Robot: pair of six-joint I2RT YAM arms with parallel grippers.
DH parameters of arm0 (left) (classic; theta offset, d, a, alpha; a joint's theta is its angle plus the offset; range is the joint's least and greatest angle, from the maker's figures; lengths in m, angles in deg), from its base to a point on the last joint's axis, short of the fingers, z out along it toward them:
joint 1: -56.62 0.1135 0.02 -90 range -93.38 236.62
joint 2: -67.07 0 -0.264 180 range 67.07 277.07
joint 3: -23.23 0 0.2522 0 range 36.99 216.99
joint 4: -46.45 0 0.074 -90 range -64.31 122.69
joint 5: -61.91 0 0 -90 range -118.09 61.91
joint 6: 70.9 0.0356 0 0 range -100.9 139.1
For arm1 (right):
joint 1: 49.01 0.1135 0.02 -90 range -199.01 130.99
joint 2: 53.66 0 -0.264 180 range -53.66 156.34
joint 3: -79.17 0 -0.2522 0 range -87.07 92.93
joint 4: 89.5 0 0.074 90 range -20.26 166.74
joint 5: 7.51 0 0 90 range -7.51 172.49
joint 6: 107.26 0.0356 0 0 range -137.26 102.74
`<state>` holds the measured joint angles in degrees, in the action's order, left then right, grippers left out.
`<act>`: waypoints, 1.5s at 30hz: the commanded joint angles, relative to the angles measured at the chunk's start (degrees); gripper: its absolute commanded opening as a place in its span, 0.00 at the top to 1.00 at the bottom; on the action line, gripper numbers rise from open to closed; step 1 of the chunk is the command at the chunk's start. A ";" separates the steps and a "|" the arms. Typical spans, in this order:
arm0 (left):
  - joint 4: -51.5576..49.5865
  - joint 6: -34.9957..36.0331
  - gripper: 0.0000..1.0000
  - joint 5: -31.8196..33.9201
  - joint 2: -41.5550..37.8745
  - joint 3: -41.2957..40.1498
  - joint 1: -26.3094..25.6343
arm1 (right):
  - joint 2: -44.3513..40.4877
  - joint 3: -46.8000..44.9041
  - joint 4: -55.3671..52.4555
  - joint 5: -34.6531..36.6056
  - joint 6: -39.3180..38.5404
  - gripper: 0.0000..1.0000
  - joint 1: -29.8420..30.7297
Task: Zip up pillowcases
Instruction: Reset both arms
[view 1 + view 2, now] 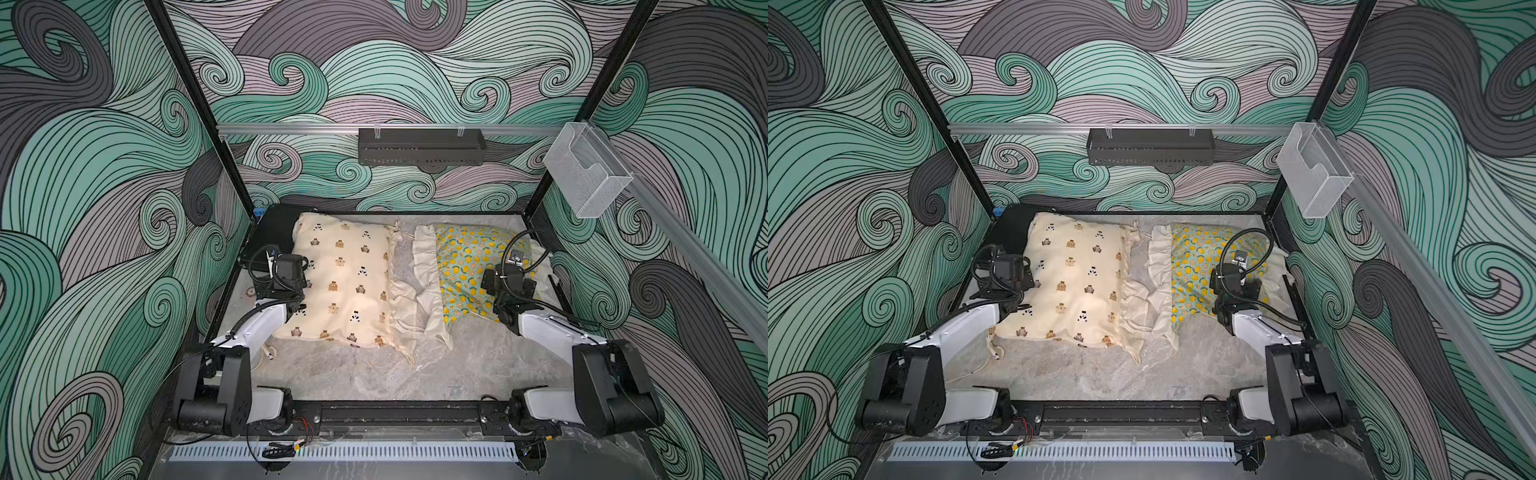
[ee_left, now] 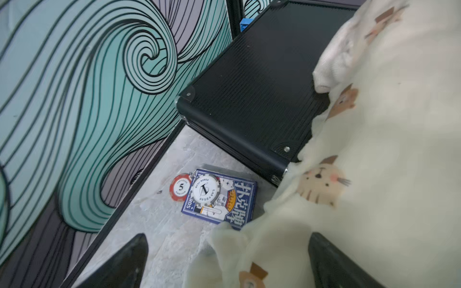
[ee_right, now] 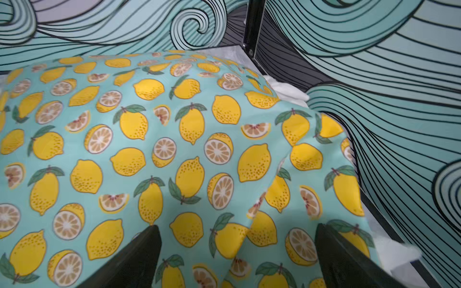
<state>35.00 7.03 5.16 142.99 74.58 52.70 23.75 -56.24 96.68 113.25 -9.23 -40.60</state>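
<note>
The left wrist view holds all the readable text. A red poker chip (image 2: 181,187) bears a "5"; its rim lettering is too blurred to read. A white poker chip (image 2: 205,190) reads "LAS VEGAS" and "POKER CLUB". It lies on a blue playing-card box (image 2: 240,199) printed "扑克牌" and, partly hidden, "…RDS". All of this sits at the table's (image 2: 162,224) nine o'clock side.

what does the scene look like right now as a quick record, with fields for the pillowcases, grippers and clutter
cream pillowcase: stuffed, animal print, left part of the table, overlapping the black case
lemon pillowcase: teal, stuffed, to its right
left gripper: open, at the cream pillowcase's edge, holding nothing
right gripper: open, over the lemon pillowcase, holding nothing
zippers: not visible
clutter: card box with white chip on it, red chip beside it
</note>
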 commanded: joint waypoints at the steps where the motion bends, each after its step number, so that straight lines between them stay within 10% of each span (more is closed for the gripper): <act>1: 13.82 6.40 0.01 -7.38 0.63 -2.31 0.85 | 0.03 1.66 8.42 -2.69 -5.26 0.01 -0.14; 16: 36.47 11.74 0.01 -21.13 8.64 -11.89 3.04 | 9.68 -8.04 28.40 -22.99 -9.00 0.01 -5.70; 45: 35.61 9.00 0.01 -25.17 11.47 -10.37 6.38 | 10.87 -7.81 29.29 -22.74 -8.65 0.01 -5.94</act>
<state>70.39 16.49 -18.99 154.31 63.06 58.93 34.74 -64.81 125.14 91.05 -17.91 -46.66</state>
